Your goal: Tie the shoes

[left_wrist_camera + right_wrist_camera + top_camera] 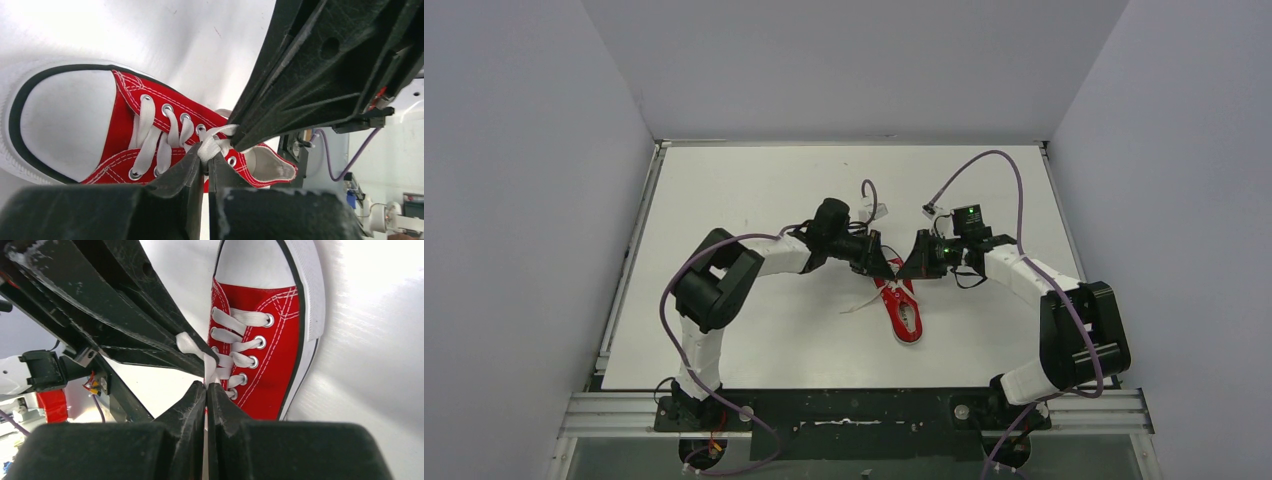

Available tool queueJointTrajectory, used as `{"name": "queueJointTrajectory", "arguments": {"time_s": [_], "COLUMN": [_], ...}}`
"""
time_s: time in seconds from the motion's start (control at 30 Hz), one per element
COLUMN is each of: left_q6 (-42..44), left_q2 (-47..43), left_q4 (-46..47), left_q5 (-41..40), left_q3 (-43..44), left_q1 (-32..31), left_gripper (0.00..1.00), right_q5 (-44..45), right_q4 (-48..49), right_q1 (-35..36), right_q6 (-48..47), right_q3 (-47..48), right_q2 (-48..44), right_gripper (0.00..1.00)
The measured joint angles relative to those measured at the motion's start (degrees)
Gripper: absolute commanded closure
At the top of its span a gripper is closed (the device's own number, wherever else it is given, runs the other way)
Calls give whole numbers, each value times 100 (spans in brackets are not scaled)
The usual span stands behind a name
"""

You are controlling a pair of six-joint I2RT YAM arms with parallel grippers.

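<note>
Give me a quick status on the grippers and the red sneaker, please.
Left gripper shut on white lace. Right gripper shut on lace too. Small red canvas sneaker on its sole, no bow visible. Nothing in the way.

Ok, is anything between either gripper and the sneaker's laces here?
Nothing visible. The left gripper has its jaws shut on the white laces by the opening of the red sneaker, and the right gripper pinches them at the same spot. The two grippers only crowd each other there.
</note>
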Motion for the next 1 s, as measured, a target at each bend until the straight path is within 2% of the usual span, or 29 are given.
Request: {"name": "queueJointTrajectory", "arguments": {"time_s": [0.23, 0.37, 0.47, 0.6, 0.7, 1.0], "left_q6": [258, 240, 210, 170, 149, 140], "left_q2": [0, 0, 4, 17, 22, 24], "left_q4": [-380, -380, -376, -363, -356, -339], "left_q5": [-284, -299, -297, -293, -291, -271], "left_q3": [109, 109, 109, 109, 109, 109], "left_q1": [-57, -55, -55, -55, -55, -55], "left_gripper": [100, 100, 100, 100, 100, 100], "right_q5": [-428, -728, -809, -798, -708, -741], "right_q4": [372, 610, 588, 415, 111, -162], "right_q1": [0, -9, -131, -719, -1043, -942], "right_q6": [555, 933, 1045, 1012, 855, 470], "right_q3": [-225, -332, -348, -352, -238, 177], "right_q2": [0, -2, -92, -304, -201, 833], "right_gripper": [70, 63, 63, 73, 75, 76]}}
